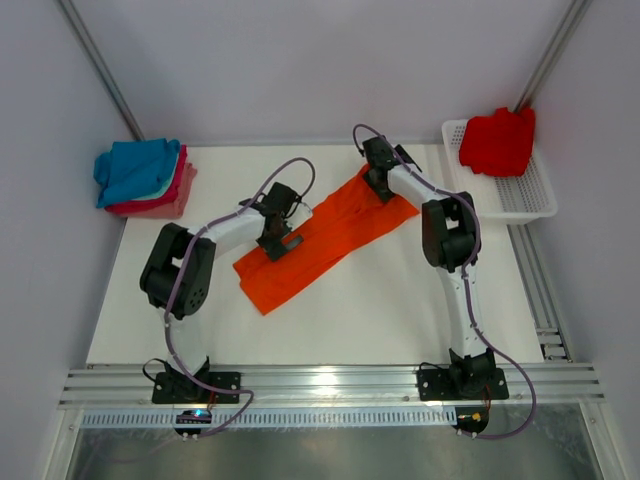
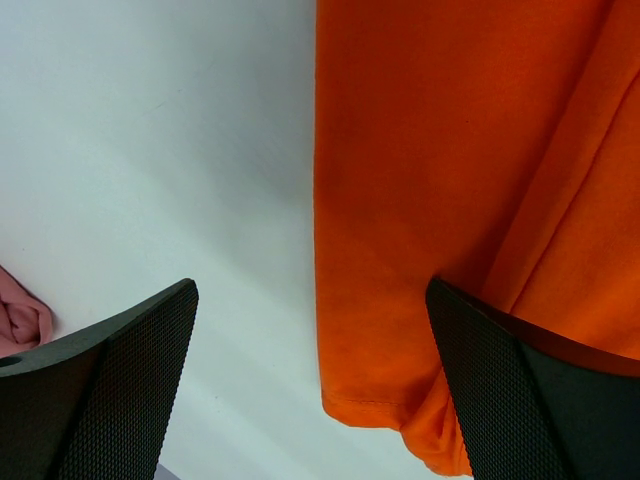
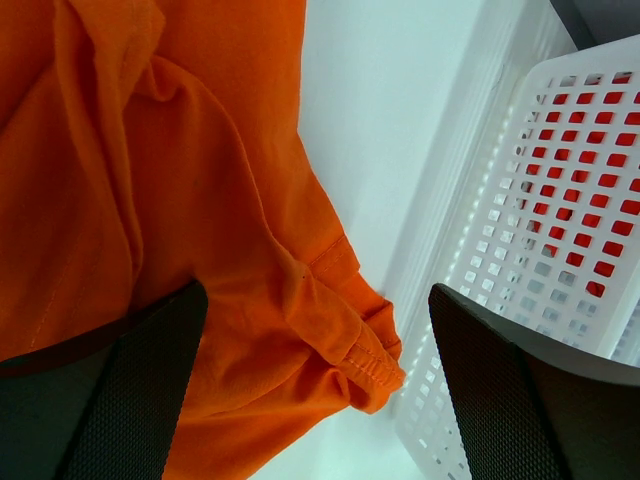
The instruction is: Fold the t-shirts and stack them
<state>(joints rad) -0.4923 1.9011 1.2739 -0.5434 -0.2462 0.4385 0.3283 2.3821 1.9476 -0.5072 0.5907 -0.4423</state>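
Observation:
A bright orange t-shirt [image 1: 325, 235] lies as a long folded strip running diagonally across the table's middle. My left gripper [image 1: 280, 243] hovers over its near-left part, open. In the left wrist view the gripper [image 2: 311, 300] straddles the shirt's [image 2: 440, 180] hemmed corner, one finger over cloth and the other over bare table. My right gripper [image 1: 378, 183] is over the strip's far-right end, open. In the right wrist view the gripper [image 3: 318, 300] has the bunched hem of the orange shirt [image 3: 200, 200] between its wide jaws, unclamped. Folded teal and pink t-shirts [image 1: 140, 175] are stacked at the back left.
A white mesh basket [image 1: 530, 195] stands at the back right with a red shirt [image 1: 497, 140] in it; its wall [image 3: 560, 200] is close beside my right gripper. Pink cloth [image 2: 20, 322] shows at the left edge of the left wrist view.

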